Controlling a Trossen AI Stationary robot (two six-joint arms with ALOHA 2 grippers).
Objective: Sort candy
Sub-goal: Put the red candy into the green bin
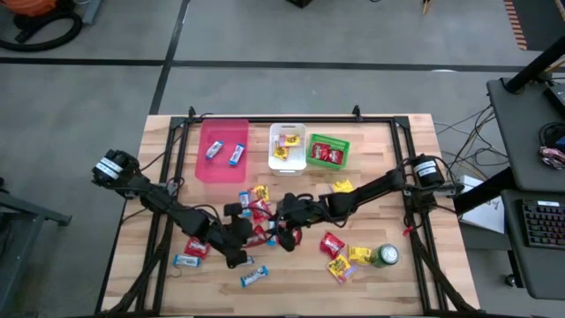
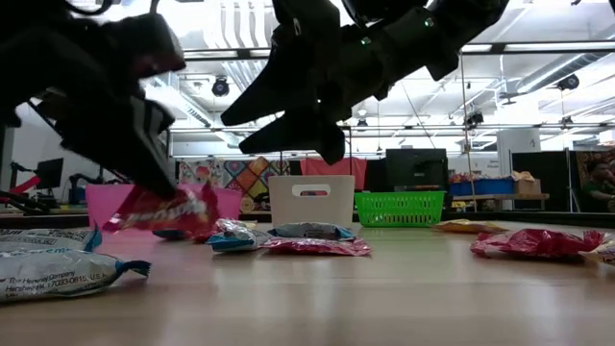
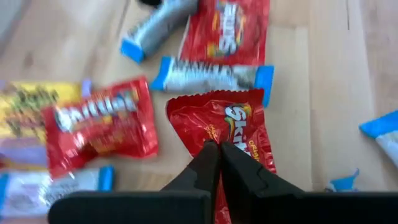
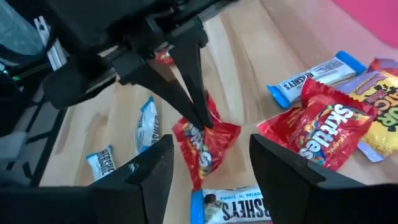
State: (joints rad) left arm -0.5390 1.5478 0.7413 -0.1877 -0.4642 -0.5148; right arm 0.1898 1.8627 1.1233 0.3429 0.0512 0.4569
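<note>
A pale wooden table (image 1: 397, 168) is showing visible grain and a smooth, lightly sheened top. Red candy packets (image 3: 99, 124) are gleaming as glossy, crinkled plastic film, and slim silver bars (image 3: 211, 76) are looking foil-like with blue ends. The left gripper (image 3: 217, 152) is showing matt black plastic fingers. The pink bin (image 1: 222, 150) is looking like smooth plastic.

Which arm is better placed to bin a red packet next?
Left: the left gripper is already shut on a red Skittles packet and has it lifted, while the right gripper hangs open nearby, holding nothing.
</note>
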